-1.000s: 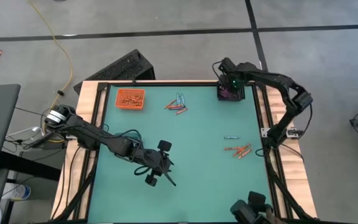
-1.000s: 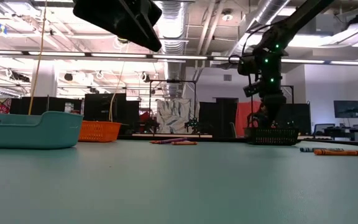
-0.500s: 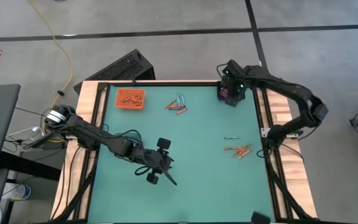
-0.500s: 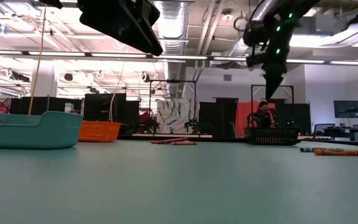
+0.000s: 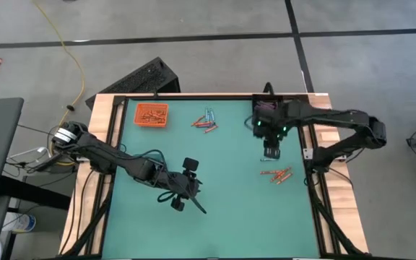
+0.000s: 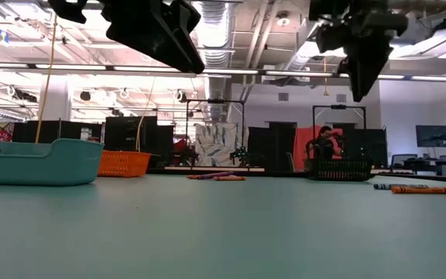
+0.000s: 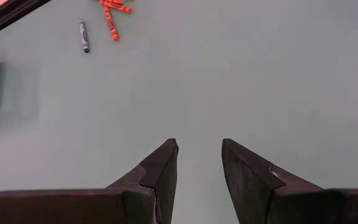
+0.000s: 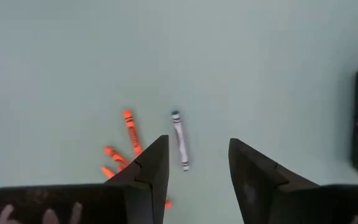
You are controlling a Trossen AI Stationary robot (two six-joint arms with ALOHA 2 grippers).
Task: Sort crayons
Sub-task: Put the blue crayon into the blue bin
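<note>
The right gripper (image 8: 194, 165) has its jaws apart and holds nothing. It hangs over the green table (image 5: 230, 202), above a blue-grey crayon (image 8: 179, 140) that lies just beside some orange crayons (image 5: 276, 174). The black tray (image 5: 267, 106) is near, at the far edge. The left gripper (image 7: 199, 163) is also spread open with nothing in it, over a bare part of the table. More crayons (image 5: 206, 122) lie in a pile by the far edge, near the orange tray (image 5: 151, 114).
</note>
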